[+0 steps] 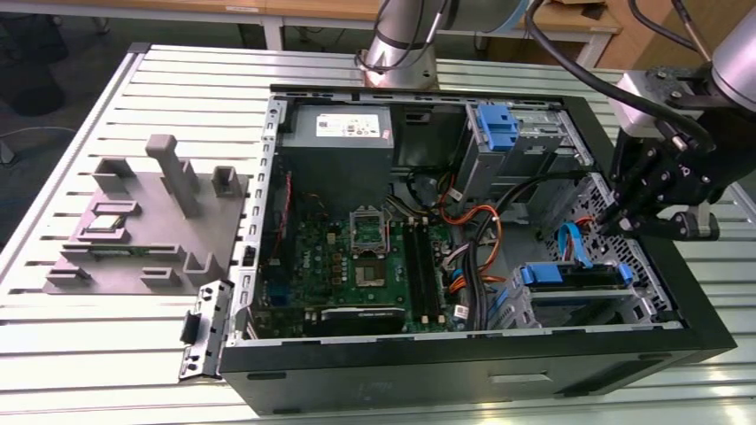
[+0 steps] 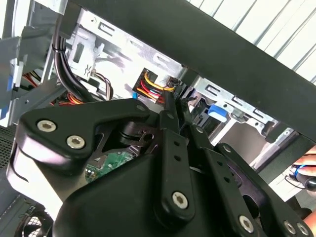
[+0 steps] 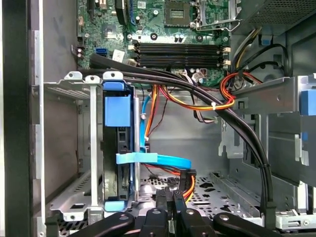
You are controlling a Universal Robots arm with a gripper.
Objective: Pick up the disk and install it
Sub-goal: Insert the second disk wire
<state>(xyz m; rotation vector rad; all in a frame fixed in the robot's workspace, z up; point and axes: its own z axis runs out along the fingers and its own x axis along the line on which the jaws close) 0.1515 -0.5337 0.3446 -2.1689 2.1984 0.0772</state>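
The disk (image 1: 573, 276) sits in the drive cage at the front right corner of the open computer case, held in its blue carrier. In the first wrist view the disk (image 3: 114, 163) is seen edge-on inside the metal cage, with the carrier's blue tab above it. My gripper (image 1: 612, 227) hangs over the case's right wall, just behind the cage and apart from the disk. Its black fingers (image 3: 163, 205) are nearly closed, most likely on something thin. In the second wrist view the gripper (image 2: 174, 98) tips lie close to a connector with yellow, red and black wires (image 2: 148, 85).
A blue flat cable (image 3: 153, 159) runs from the disk's cage across the case floor. Black cable bundles (image 3: 237, 123) and orange wires cross the middle. A second blue bracket (image 1: 501, 126) sits in the upper bay. The grey power supply (image 1: 339, 128), motherboard (image 1: 354, 257) and a grey fixture (image 1: 142, 221) lie further left.
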